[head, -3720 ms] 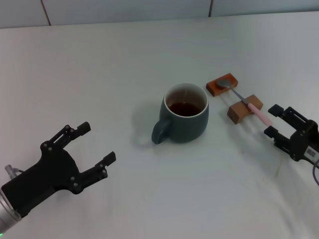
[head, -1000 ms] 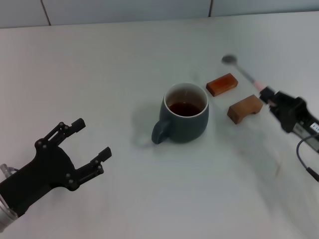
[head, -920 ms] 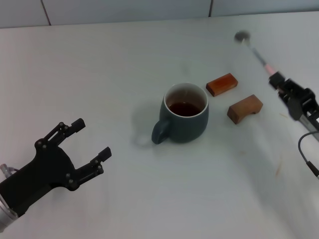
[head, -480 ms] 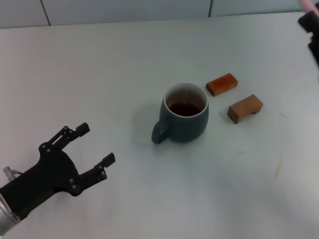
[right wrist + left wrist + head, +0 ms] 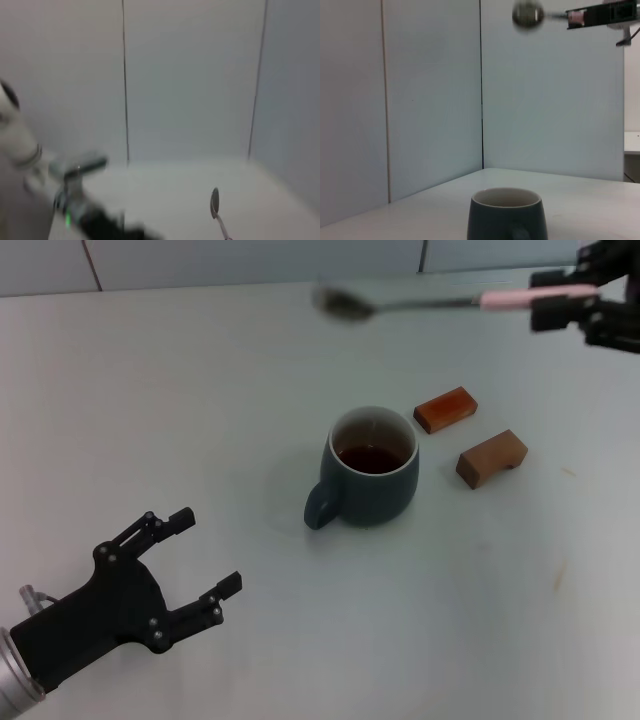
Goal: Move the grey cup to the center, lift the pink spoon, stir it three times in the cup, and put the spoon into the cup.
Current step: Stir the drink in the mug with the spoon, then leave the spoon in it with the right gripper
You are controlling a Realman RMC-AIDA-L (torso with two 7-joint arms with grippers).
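Observation:
The grey cup (image 5: pixel 371 479) stands mid-table with dark liquid inside and its handle toward my left arm; it also shows in the left wrist view (image 5: pixel 507 213). My right gripper (image 5: pixel 570 298) is high at the far right, shut on the pink spoon (image 5: pixel 440 303). The spoon is held level, well above the table, with its metal bowl (image 5: pixel 343 303) pointing left, beyond the cup's far side. The spoon's bowl also shows in the left wrist view (image 5: pixel 526 13) and the right wrist view (image 5: pixel 215 202). My left gripper (image 5: pixel 205 560) is open and empty, low at the near left.
Two brown wooden blocks (image 5: pixel 445 409) (image 5: pixel 491 458) lie on the white table just right of the cup. A tiled wall (image 5: pixel 250 260) runs along the table's far edge.
My right gripper has lifted the spoon off the blocks, carried it up and back, then swung it level so its bowl points left above the cup. The left arm shifted slightly.

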